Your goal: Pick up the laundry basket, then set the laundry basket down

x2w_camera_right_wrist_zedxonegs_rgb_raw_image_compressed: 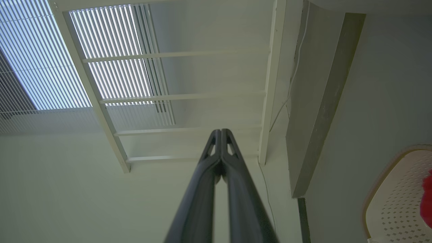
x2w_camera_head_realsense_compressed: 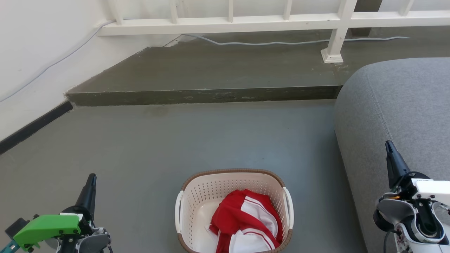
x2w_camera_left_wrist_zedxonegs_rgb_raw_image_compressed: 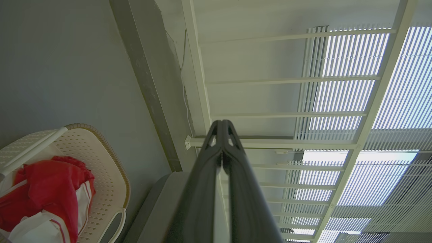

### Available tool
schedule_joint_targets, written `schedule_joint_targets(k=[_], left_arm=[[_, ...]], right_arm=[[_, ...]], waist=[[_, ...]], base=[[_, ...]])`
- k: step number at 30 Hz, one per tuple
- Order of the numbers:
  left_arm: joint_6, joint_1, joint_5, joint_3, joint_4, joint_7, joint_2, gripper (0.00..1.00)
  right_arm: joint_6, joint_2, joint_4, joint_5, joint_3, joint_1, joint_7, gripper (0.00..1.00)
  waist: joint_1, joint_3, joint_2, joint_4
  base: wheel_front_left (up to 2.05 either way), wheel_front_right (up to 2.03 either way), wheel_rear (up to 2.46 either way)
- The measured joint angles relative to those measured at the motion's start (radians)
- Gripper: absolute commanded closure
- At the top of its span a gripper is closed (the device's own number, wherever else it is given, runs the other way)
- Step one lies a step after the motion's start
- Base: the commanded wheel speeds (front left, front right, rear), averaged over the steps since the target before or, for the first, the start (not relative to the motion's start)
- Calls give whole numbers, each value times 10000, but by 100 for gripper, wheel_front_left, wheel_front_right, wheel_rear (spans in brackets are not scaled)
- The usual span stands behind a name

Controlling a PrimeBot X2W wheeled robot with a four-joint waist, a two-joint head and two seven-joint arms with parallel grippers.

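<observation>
Both the left gripper [x2w_camera_head_realsense_compressed: 92,176] and right gripper [x2w_camera_head_realsense_compressed: 388,144] have dark fingers [x2w_camera_left_wrist_zedxonegs_rgb_raw_image_compressed: 202,189] pressed together, empty. Between them, near centre on the grey floor [x2w_camera_head_realsense_compressed: 211,140], stands the cream perforated plastic laundry basket [x2w_camera_head_realsense_compressed: 211,191], mouth up, white handles [x2w_camera_head_realsense_compressed: 178,211] left and right; its long axis is unclear. A concrete step [x2w_camera_head_realsense_compressed: 228,66] and white railing [x2w_camera_head_realsense_compressed: 228,23] lie far; wrist views add slatted blinds [x2w_camera_right_wrist_zedxonegs_rgb_raw_image_compressed: 111,50].

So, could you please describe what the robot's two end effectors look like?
Both have two long, dark, tapering fingers with small triangular cut-outs near the tips. The left end effector carries a bright green cover over a grey wrist; the right end effector has a white cover, grey shell and black cable.
</observation>
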Motion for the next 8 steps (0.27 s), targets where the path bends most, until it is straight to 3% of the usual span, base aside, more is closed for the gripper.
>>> schedule_joint_targets(k=[8], left_arm=[[0, 0, 25, 6, -2, 2, -2, 100]], right_arm=[[0, 21, -2, 0, -6, 0, 2, 100]], waist=[[0, 0, 0, 0]], base=[[0, 0, 0]])
